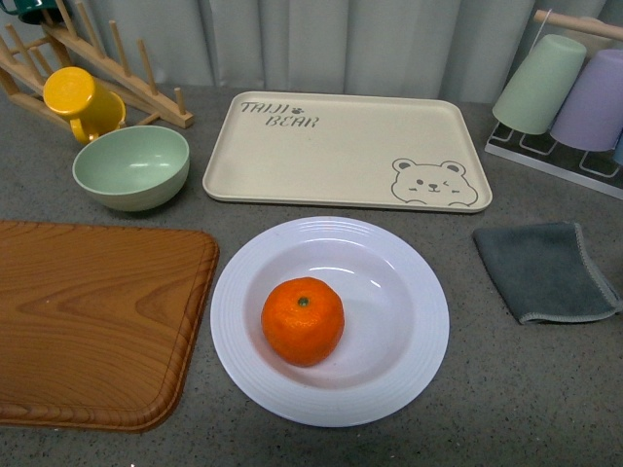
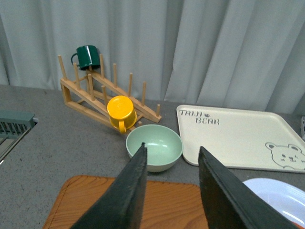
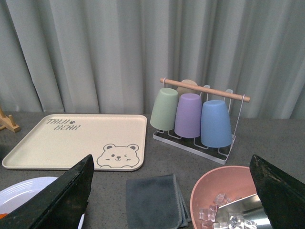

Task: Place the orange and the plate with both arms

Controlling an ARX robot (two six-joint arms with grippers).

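From the front, the small round bright-orange mandarin (image 1: 303,320) sits in the well of the large white ridged plate (image 1: 414,282). The plate lies on the grey counter between the wooden board (image 1: 97,321) and the folded grey cloth (image 1: 545,270), just in front of the beige bear-print tray (image 1: 346,151). Neither of my arms shows here, so I judge the pair sits about midway between them. A round fruit has no long axis to line up with. On my left wrist, my left gripper (image 2: 172,149) is spread and holds nothing. It aims toward the pale green bowl (image 2: 154,145), and the plate (image 2: 276,195) only clips the frame's corner. On my right wrist, my right gripper (image 3: 171,157) is spread wide and empty. The plate (image 3: 28,191) is at the frame's edge, with what may be a sliver of the mandarin (image 3: 4,217). I reckon both arms must swing inward, and neither is plainly nearer.
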